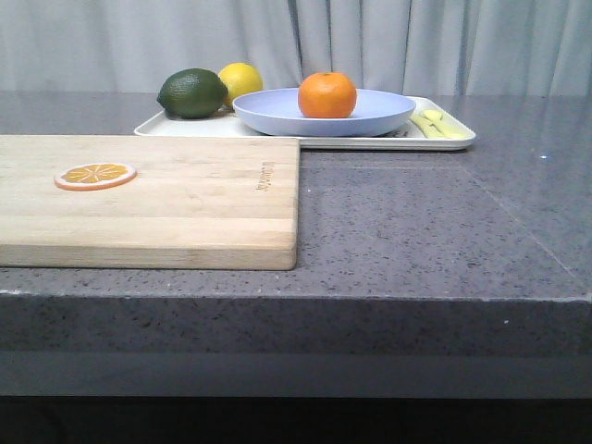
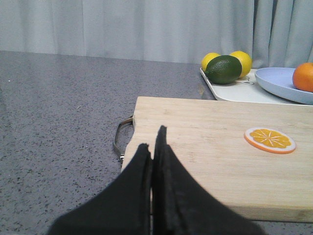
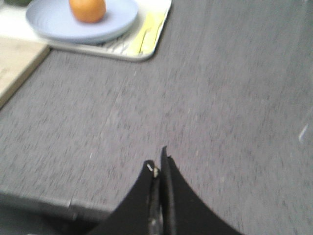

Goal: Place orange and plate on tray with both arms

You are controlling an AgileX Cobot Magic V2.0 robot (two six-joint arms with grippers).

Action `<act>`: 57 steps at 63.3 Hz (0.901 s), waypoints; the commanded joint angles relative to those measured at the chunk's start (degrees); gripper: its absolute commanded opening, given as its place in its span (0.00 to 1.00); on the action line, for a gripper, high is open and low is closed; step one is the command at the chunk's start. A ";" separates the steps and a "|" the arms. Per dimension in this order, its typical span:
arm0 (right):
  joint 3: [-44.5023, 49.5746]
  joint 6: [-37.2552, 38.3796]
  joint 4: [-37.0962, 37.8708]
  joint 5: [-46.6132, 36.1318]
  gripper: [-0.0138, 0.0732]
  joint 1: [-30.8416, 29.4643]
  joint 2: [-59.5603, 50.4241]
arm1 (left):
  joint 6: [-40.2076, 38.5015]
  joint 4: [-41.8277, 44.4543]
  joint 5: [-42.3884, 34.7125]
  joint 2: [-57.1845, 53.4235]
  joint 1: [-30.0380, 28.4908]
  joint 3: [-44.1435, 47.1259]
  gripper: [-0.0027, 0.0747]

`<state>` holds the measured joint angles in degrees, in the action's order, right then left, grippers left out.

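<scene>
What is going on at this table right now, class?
Nothing is being handled. The orange sits in the lavender plate, which rests on the cream tray beside an avocado and lemon. Both the left gripper and right gripper are away from the tray, jaws shut and empty.

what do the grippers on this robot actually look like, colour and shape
Only the fingertips show, in the wrist views. The left gripper has two matte black fingers that taper to thin pointed tips. The right gripper looks the same: black, wedge-shaped, pointed. No cables or markings are visible, and the arms themselves are out of view.
</scene>
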<state>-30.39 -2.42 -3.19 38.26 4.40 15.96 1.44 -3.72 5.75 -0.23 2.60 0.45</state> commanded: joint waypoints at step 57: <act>30.55 -0.68 0.78 -42.08 0.08 -3.59 -17.60 | -0.48 -0.56 -4.04 -1.00 -0.09 1.53 0.01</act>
<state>1.52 -2.42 -3.07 0.43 1.15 -0.53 1.44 -3.72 5.75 -0.23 2.60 0.45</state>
